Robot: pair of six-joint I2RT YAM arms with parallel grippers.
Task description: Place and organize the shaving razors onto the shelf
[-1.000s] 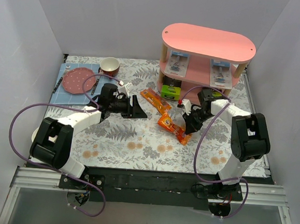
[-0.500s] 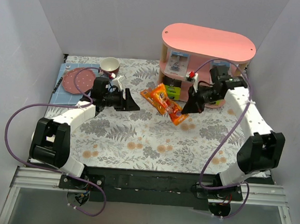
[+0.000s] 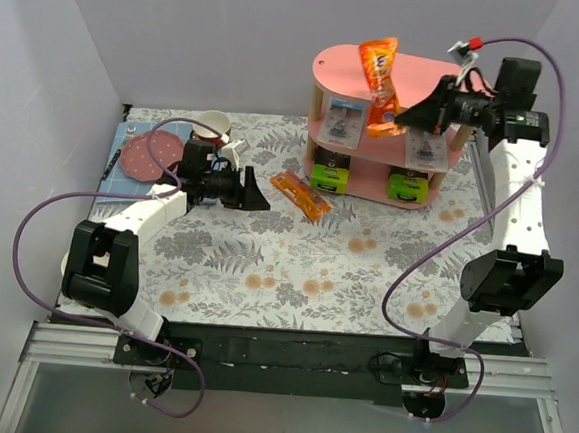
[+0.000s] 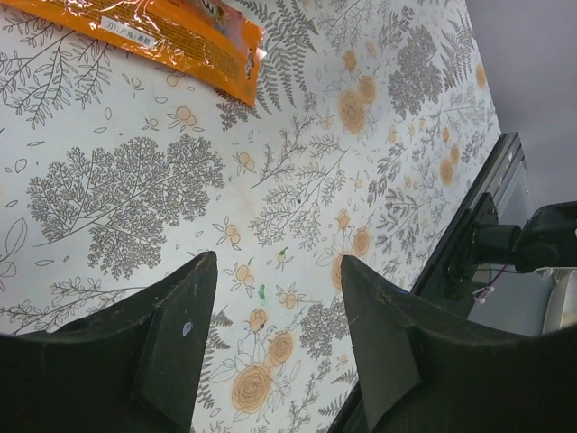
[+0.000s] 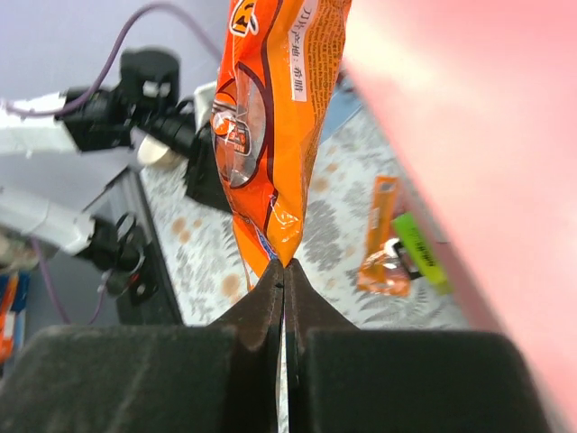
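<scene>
Two blister packs (image 3: 345, 121), two green-ended boxes (image 3: 328, 176), two orange packets (image 3: 301, 194), one shelf (image 3: 337, 65), one plate (image 3: 139, 155).

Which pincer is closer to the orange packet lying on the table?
Left. The left pincer, open, sits just left of the packet. The right pincer is up over the shelf top, far off, shut on a second packet.

The orange razor packet (image 5: 270, 108) is glossy, crinkled plastic film, and so is the second packet (image 3: 301, 195). The tablecloth (image 3: 266, 265) looks like matt printed cloth. The shelf (image 3: 331, 71) has smooth, satiny pink boards. The left gripper (image 4: 279, 263) has matt black plastic fingers (image 4: 171, 352).
</scene>
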